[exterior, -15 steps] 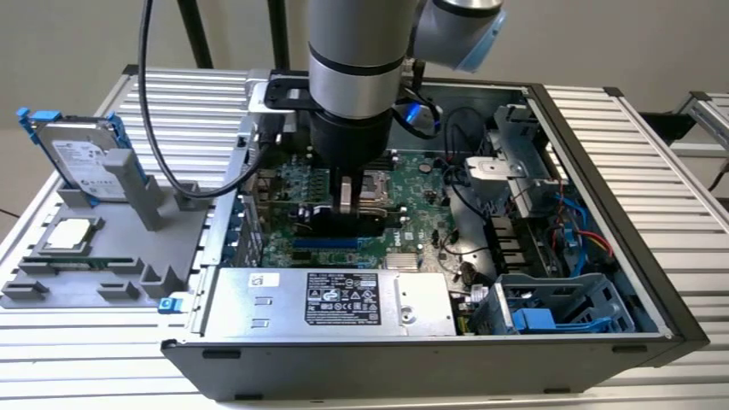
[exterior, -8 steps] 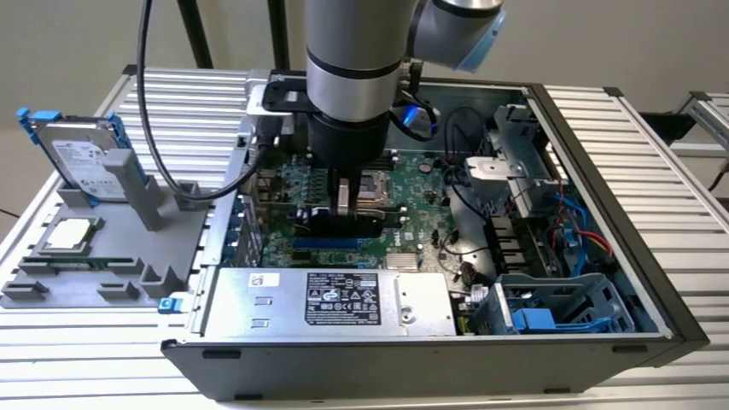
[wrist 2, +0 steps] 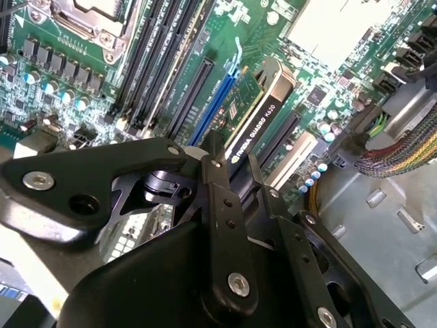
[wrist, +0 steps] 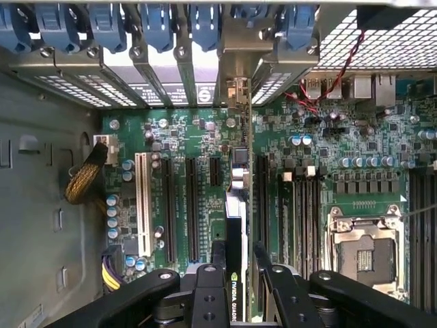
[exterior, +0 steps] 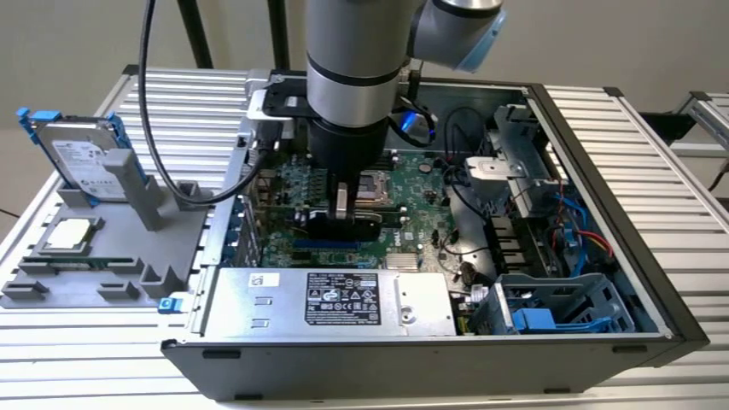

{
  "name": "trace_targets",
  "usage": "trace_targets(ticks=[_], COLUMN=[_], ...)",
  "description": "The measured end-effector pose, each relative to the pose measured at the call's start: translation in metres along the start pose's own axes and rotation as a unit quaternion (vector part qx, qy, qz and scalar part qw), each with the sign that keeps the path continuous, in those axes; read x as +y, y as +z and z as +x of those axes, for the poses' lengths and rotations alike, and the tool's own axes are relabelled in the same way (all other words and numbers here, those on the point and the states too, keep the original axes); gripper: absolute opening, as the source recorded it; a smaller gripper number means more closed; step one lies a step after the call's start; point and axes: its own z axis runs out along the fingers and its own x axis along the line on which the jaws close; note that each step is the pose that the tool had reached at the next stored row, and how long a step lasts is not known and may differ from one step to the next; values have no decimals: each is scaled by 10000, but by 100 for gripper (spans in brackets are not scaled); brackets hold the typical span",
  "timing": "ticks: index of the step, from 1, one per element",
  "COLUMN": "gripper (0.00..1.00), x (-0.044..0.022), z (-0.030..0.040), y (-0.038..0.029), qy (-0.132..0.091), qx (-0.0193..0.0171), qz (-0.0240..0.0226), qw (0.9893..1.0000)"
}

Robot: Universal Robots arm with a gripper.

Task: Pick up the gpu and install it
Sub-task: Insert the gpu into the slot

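Exterior view. My arm reaches down into the open computer case [exterior: 638, 213], and its wrist hides much of the motherboard [exterior: 422, 213] behind it. The gripper [exterior: 340, 215] sits low over the board's middle, with the gpu [exterior: 341, 226] a dark shape under it; its lower edge is hard to make out. On the exterior view's left a grey fixture [exterior: 102, 256] carries a hard drive [exterior: 82, 158] standing upright.

Second wrist view. The black fingers [wrist 2: 225, 205] are closed on the gpu [wrist 2: 263, 113], one on each face. The card stands on edge beside a blue slot [wrist 2: 215, 99]; I cannot tell whether it is seated.

First wrist view. The gripper [wrist: 235, 277] clamps the gpu [wrist: 235, 225], seen edge-on among the expansion slots [wrist: 167, 208]. The card's near end is cut off by the fingers [wrist: 208, 287]. Its far end points at the rear slot covers [wrist: 157, 61].
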Motion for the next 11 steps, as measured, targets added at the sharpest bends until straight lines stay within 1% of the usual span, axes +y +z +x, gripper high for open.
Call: trace_targets(ticks=[3,8,11], gripper=[0,0,0], x=[-9,-43,-48], z=[0,-1,-2], y=[3,8,14], qy=[0,1,1], qx=[7,8,9], qz=[-3,-3,-2], qw=[10000,10000,10000])
